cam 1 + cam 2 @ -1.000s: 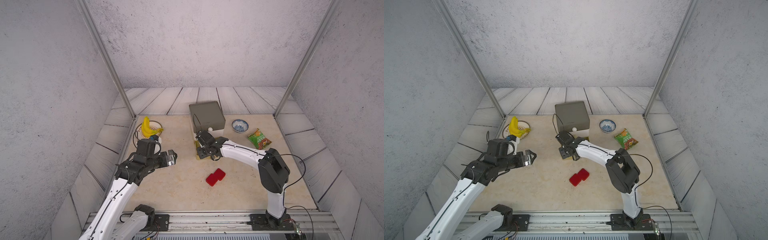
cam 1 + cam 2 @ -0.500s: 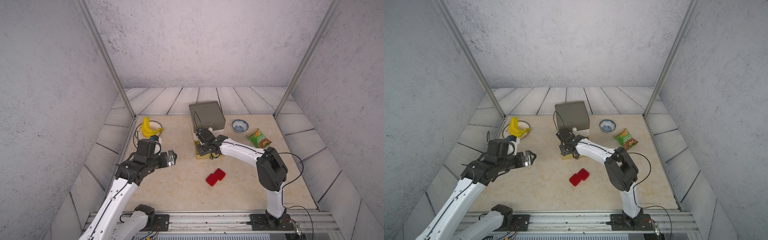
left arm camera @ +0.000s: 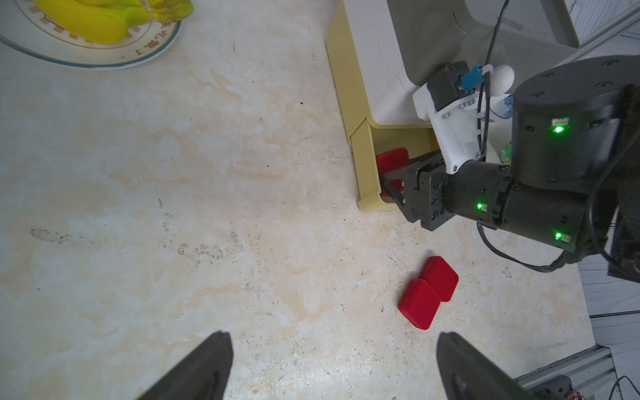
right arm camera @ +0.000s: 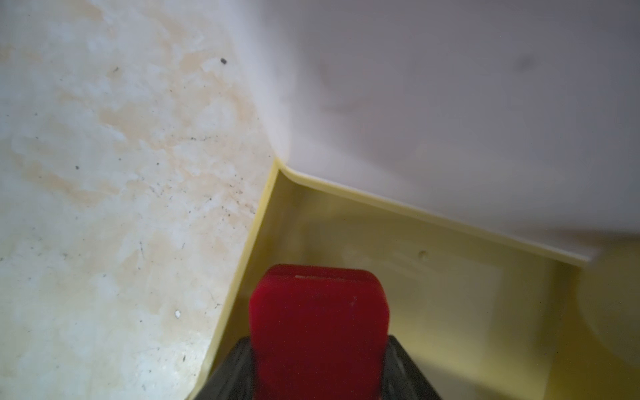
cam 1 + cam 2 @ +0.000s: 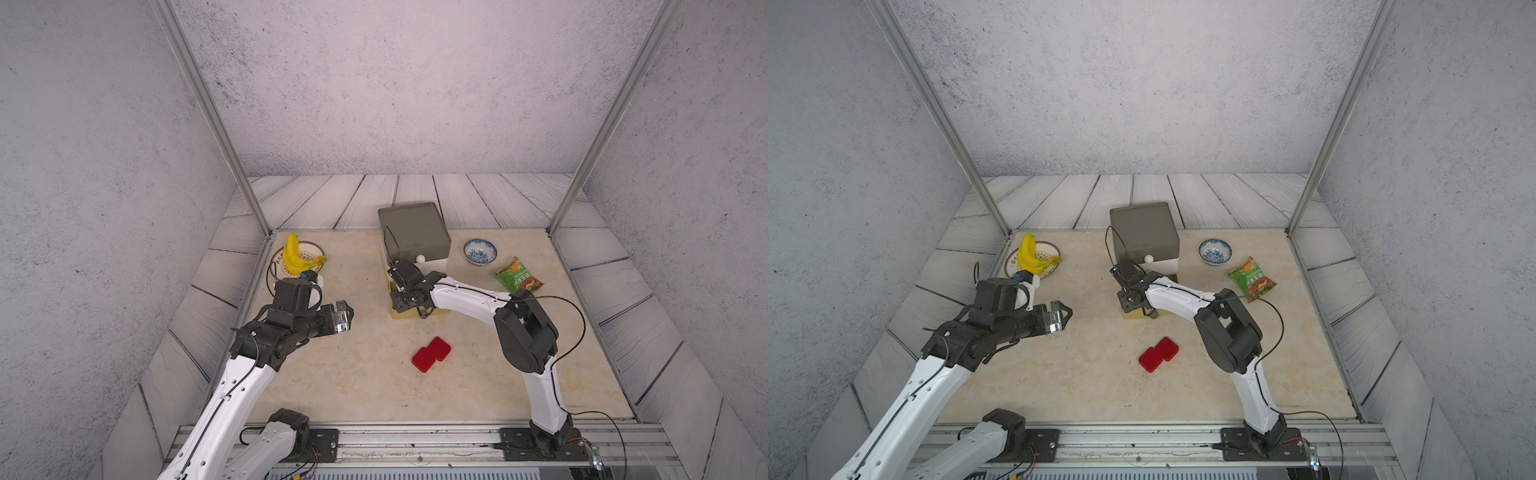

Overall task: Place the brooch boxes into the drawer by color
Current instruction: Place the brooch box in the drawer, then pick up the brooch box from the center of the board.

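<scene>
Clenched in the right gripper (image 3: pixel 389 178), between its two dark fingers: one small red velvety rounded-square brooch box (image 4: pixel 318 311), held inside the pulled-out yellow bottom tier (image 3: pixel 363 166) of the small cube-shaped three-tier drawer chest (image 5: pixel 415 232), hard by the tier's side wall that faces the left arm. Cannot tell whether resting on the tier's floor or just above it. Over the open tier, a closed white tier, then a closed grey top tier with a round white knob (image 5: pixel 420 258). Most of the yellow tier hidden under the right arm in both top views; beyond the held box in the right wrist view, plain yellow floor.

On the beige marbled bench (image 5: pixel 353 386), in front of the chest and apart from it: two more red brooch boxes (image 5: pixel 432 353), lying flat and touching each other, outside every tier.

Left gripper (image 5: pixel 1064 316) released, fingers spread wide and empty, raised above the left part of the bench, well apart from the pair of red boxes and from the chest.

Elsewhere on the bench: at the back left, a white patterned plate (image 5: pixel 313 250) carrying a yellow bunch of bananas (image 5: pixel 293 257); right of the chest, a small blue-and-white patterned bowl (image 5: pixel 480 251); near that, a green snack packet (image 5: pixel 519 276) lying flat
</scene>
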You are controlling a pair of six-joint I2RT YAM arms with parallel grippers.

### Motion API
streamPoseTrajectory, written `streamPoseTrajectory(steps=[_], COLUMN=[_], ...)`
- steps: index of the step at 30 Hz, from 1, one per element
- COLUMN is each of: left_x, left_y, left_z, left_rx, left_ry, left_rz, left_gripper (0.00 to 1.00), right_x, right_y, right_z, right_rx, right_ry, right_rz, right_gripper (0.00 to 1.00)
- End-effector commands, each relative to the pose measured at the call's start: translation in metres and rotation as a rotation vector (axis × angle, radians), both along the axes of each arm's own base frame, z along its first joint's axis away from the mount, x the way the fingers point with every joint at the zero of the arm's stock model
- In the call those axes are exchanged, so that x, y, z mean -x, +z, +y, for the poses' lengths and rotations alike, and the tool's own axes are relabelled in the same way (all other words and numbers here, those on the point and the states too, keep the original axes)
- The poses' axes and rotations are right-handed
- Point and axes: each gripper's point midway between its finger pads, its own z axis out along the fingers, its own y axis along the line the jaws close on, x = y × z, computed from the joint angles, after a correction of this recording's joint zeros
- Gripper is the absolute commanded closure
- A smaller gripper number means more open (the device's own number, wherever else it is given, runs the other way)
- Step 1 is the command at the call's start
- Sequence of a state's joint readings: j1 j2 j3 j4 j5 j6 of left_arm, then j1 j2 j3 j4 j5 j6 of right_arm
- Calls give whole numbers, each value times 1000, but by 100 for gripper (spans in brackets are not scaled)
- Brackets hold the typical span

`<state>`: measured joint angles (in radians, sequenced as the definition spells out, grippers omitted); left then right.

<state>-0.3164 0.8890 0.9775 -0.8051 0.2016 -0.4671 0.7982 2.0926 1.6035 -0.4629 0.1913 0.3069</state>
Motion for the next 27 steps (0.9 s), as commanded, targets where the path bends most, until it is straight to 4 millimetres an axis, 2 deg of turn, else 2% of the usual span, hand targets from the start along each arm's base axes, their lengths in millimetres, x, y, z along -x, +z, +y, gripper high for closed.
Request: streamPoseTrajectory(steps=[1,5,16,20,23,27], left_x=[0,-1,-3,-3,-5,-8], left_y=[3,4,7,7,4,3], left_z=[1,1,0,0,-1,-5], left_rx=[-18,-19,-15,-15,-10,6], left_ry=[-8,-10,-11,-4,-3,-8], left_rz=[-15,-18,-16,-17,-10,-5], left_gripper=[2,2,2,2,2,2], right_x=[-7,-8,-3,23,55,94], right_y=[9,17,71,90,94,89], right_z=[5,3,2,-5,-16,-57], right_rx=[-22,-23,-93,-161,-210,-165], right_ry=[-14,-20,-10,18,53,48], right_rz=[-17,-37,-84,-45,16,48], right_gripper=[49,36,31,31,30,30])
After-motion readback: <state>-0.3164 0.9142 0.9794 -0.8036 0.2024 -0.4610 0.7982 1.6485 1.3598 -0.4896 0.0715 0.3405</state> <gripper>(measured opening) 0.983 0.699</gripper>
